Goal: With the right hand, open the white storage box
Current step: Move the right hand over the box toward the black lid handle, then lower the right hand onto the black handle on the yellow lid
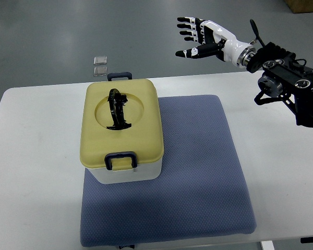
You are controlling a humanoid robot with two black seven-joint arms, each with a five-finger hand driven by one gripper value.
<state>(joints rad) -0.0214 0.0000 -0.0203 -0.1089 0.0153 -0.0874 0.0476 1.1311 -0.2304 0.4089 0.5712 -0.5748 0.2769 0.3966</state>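
Top view shows our right hand (198, 36) raised with fingers spread wide and holding nothing, well apart from the white storage box (123, 133); the box sits below and to the left of the hand, on a blue quilted mat (198, 172) over the white surface (281, 172). Its long axis runs away from us; a smooth, rounded yellow lid (146, 125) carries a black handle (116, 109) in a round recess, with dark latches (120, 159) at both ends; we judge the reach long.
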